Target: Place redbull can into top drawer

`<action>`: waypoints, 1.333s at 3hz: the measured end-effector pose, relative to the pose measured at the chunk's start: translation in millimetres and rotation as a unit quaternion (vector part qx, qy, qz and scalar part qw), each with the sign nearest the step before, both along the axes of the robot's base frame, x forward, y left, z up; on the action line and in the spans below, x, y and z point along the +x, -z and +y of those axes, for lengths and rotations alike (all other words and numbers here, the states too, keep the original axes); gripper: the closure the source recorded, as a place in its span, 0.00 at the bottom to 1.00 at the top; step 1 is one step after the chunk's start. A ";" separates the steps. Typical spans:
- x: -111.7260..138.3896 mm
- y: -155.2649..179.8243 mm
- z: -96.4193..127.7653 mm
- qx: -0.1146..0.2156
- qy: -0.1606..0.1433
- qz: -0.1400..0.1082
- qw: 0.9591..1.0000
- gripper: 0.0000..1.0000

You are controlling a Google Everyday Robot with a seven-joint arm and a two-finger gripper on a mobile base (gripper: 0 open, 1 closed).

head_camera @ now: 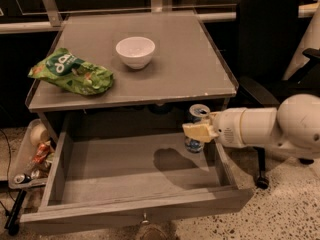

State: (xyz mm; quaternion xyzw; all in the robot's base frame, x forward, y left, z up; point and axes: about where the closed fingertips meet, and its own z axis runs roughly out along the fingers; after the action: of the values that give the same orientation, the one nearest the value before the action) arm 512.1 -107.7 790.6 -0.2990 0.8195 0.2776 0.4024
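Note:
The redbull can (196,115), blue and silver with a silver top, stands upright in my gripper (199,131), which is shut on its middle. The can hangs over the right rear part of the open top drawer (125,204), above the drawer floor, close to its right wall. My white arm reaches in from the right. The drawer is pulled out under the grey table (170,79) and its inside holds nothing else; a small knob (145,217) shows at its front centre.
On the tabletop stand a white bowl (135,51) and a green chip bag (72,73). A tray of trash (31,156) with crushed cans sits low at the left. A black office chair (265,44) stands behind my arm at the right.

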 end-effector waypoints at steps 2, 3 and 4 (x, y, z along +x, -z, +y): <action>23.0 60.9 36.4 0.047 0.023 -0.022 0.998 1.00; 27.1 82.7 48.6 0.056 0.034 -0.021 0.998 1.00; 35.2 112.9 61.9 0.062 0.051 -0.014 0.997 1.00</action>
State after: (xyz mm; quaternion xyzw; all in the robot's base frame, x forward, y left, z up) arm 547.3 -45.8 677.7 -0.2351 0.8091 0.3031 0.4451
